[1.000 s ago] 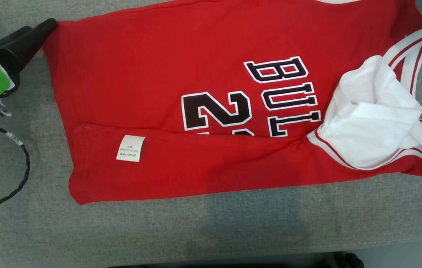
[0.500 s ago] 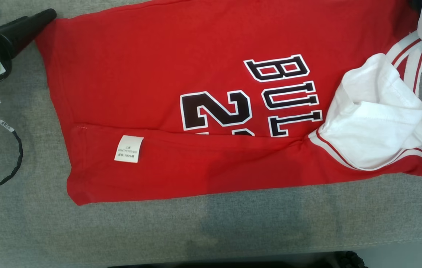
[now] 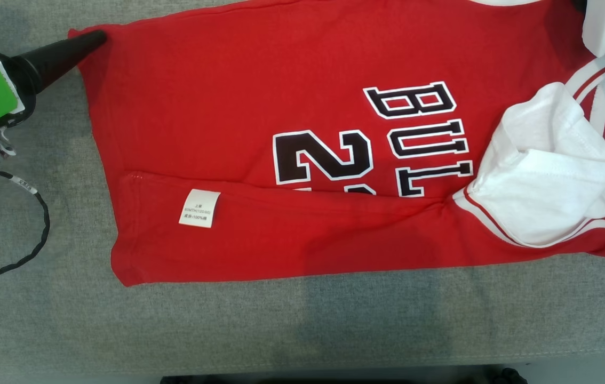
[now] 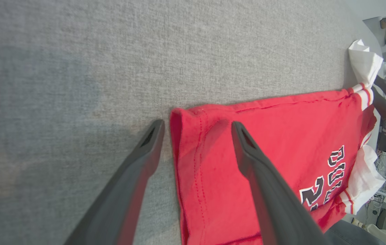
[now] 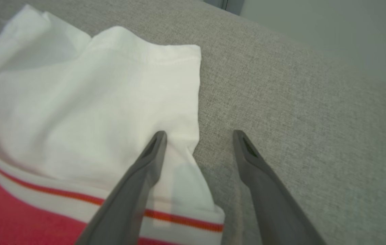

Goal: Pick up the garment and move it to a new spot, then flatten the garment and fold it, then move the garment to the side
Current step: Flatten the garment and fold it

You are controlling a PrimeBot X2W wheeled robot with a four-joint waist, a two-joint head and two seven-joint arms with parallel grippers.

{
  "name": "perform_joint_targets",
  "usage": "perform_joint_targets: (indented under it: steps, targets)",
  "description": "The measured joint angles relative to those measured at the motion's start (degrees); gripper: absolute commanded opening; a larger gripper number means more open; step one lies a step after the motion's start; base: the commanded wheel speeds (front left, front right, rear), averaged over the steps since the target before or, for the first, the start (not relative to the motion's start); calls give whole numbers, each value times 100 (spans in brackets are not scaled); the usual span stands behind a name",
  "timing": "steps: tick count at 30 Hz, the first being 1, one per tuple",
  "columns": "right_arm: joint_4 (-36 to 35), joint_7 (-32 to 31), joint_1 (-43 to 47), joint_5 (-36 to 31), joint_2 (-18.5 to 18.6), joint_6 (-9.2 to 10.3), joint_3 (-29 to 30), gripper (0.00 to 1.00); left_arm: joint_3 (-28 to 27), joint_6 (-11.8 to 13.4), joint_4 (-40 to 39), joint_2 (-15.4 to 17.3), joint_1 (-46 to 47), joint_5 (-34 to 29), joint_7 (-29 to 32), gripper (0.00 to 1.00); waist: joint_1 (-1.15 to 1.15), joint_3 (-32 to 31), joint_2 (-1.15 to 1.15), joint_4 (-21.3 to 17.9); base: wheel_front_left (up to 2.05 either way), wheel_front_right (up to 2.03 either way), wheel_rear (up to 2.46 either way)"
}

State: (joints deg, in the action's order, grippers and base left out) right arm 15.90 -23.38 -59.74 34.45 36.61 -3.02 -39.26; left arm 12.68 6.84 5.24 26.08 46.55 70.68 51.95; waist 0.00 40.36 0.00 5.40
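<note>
Garment (image 3: pixel 281 80), a red jersey with black-and-white lettering, lies spread on the grey table (image 3: pixel 334 330), filling the upper centre and right of the head view. Its lower strip is folded up over the number, with a white care label (image 3: pixel 199 208) on the fold, and a white sleeve (image 3: pixel 542 181) is bunched at the right.

In the left wrist view the left pincer (image 4: pixel 197 126) is spread wide and holds nothing, straddling the hem corner: one finger over bare table, the other over red cloth. Whether it touches the cloth I cannot tell.

In the right wrist view the right pincer (image 5: pixel 199 134) also gapes empty at the sleeve's edge, with one finger over white fabric and the other over table.
</note>
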Motion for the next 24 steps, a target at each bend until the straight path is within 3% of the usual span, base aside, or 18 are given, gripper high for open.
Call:
perform_joint_targets:
  steps: [1,4,8,19,24]
  targets:
    - [30,13,-13,-2,-22,-2,-11,100,10,-1,1,-13,4,0,2,100,0,1,0,4,0,0,0]
    - [118,25,-84,-24,-73,-54,-49,100,22,-3,7,-65,18,8,2,43,0,2,0,10,0,0,0]
    - [231,69,-123,-29,-120,-99,-79,100,42,-15,19,-156,20,43,2,2,0,-3,0,15,0,0,0]
    - [547,167,-443,-235,-311,-176,-233,100,137,-112,42,-222,44,58,9,0,0,-14,0,69,0,0,0]
    - [758,224,-536,-282,-322,-191,-245,100,256,-242,104,-399,105,57,-66,0,0,-11,0,139,0,0,0]
